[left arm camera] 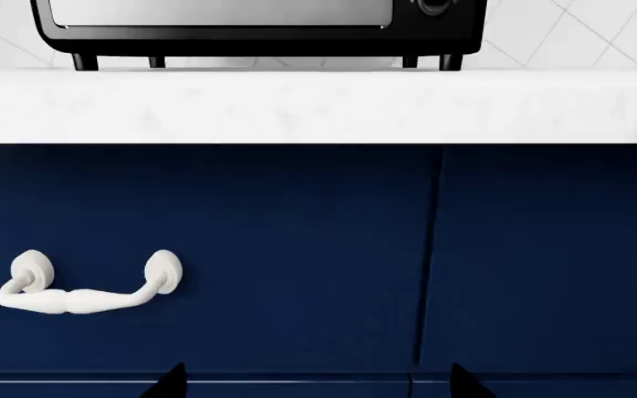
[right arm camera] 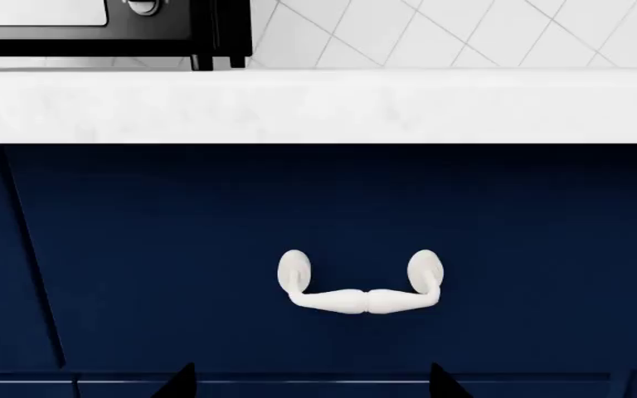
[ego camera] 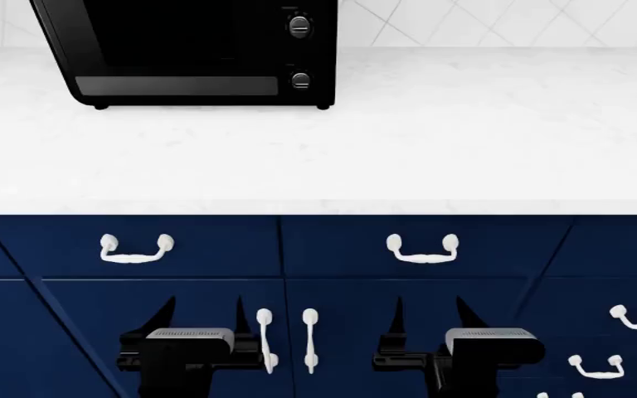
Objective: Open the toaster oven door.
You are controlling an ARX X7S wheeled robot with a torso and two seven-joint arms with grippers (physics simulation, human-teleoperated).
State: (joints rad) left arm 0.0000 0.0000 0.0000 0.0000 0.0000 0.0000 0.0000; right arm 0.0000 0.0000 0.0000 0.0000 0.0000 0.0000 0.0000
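Note:
The glossy black toaster oven (ego camera: 196, 50) stands on the white counter at the back left, with two silver-rimmed knobs (ego camera: 299, 26) showing on its right side. Its dark glass door (ego camera: 163, 37) is shut; the handle is out of view. Its lower edge also shows in the left wrist view (left arm camera: 258, 25) and a corner in the right wrist view (right arm camera: 109, 29). My left gripper (ego camera: 202, 311) and right gripper (ego camera: 430, 311) are both open and empty, low in front of the blue cabinets, well below and short of the oven.
The white marble counter (ego camera: 407, 141) has a front edge overhanging blue drawers with white handles (ego camera: 136, 249) (ego camera: 421, 249). Cabinet doors with vertical white handles (ego camera: 285, 340) sit between my grippers. A white tiled wall (ego camera: 496, 21) stands behind.

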